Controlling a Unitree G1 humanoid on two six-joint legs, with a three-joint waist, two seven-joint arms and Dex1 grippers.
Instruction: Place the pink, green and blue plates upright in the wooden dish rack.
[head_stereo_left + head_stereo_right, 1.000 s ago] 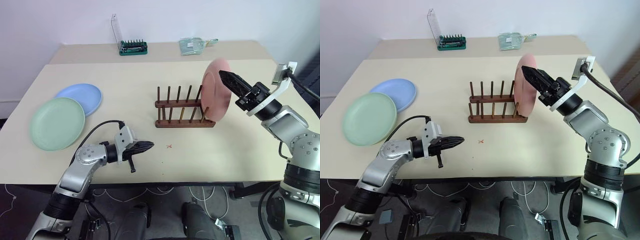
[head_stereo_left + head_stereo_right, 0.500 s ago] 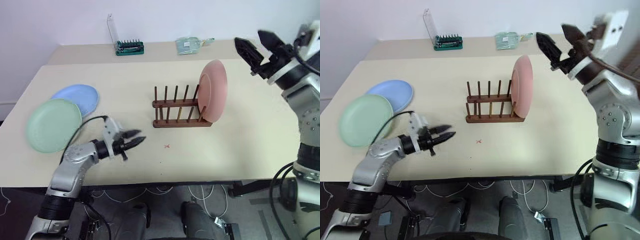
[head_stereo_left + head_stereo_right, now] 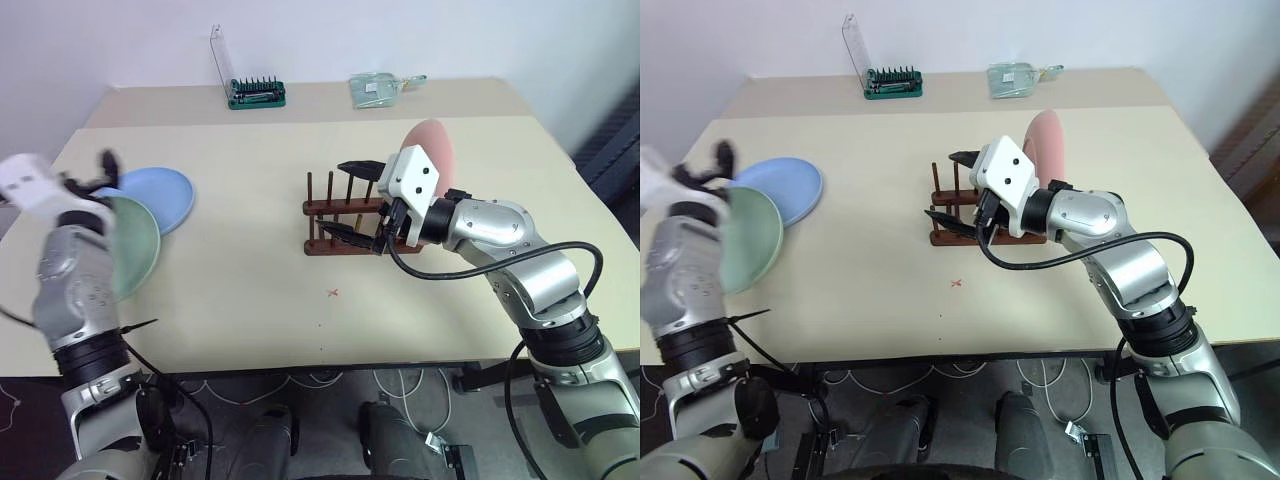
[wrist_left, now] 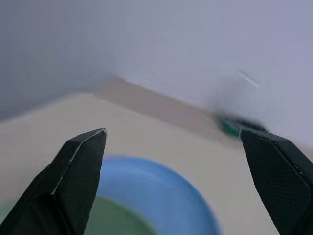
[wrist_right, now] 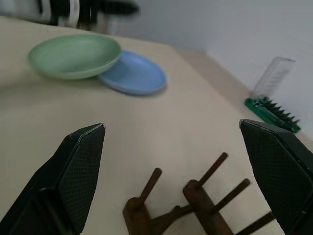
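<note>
The pink plate (image 3: 432, 152) is standing upright at the right end of the wooden dish rack (image 3: 345, 215), which is sitting near the middle of the beige table (image 3: 260, 300). The right gripper (image 3: 358, 200) is hanging over the rack's near-left part with its fingers spread wide and nothing between them; one finger is lying above the pegs and the other low in front of the base bar, so the arm is partly covering the rack and the lower edge of the pink plate.

Well to the left, the green plate (image 3: 745, 240) is lying flat with its far edge overlapping the blue plate (image 3: 790, 185), which is also lying flat just behind it. The left gripper (image 4: 171, 161) is hovering above these two plates, fingers wide apart and empty, and the left forearm is hiding part of the green plate from the head camera.

On a second table surface at the back, a green tray of tool bits (image 3: 256, 95) with an upright clear lid is standing, and a clear packet (image 3: 378, 88) is lying to its right. A plain pale wall (image 3: 400, 35) is rising behind.
</note>
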